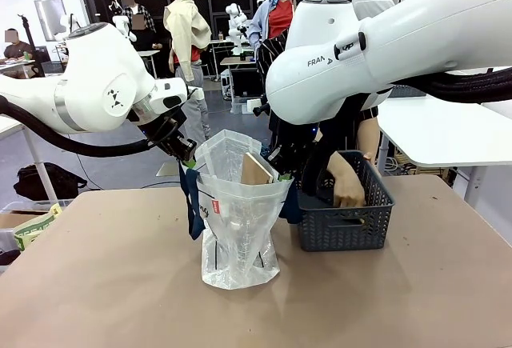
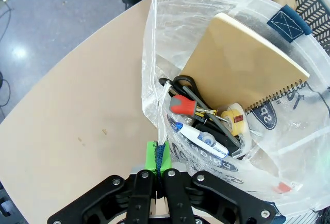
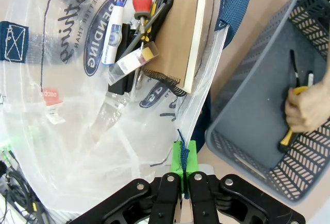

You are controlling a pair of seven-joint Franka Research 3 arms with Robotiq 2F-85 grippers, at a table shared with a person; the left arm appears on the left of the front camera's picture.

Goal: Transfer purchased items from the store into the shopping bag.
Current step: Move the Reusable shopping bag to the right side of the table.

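Packing under way: the shopping bag [image 1: 240, 220] stands mid-tabletop [image 1: 104, 284], its mouth held open from both sides. The left tool [image 2: 159, 158] is clenched on the bag's left rim at a navy strap, and the right tool [image 3: 184, 157] is clenched on the right rim. A tan notebook [image 2: 242, 64], scissors [image 2: 185, 85] and a red-handled screwdriver [image 2: 180, 105] already lie inside. Just right of the bag, a person's hand [image 1: 348, 190] reaches into the store basket [image 1: 344, 232] and grips a yellow-handled item [image 3: 287, 137]. Next, that item likely needs lifting over the basket wall into the open mouth, with both grips holding steady.
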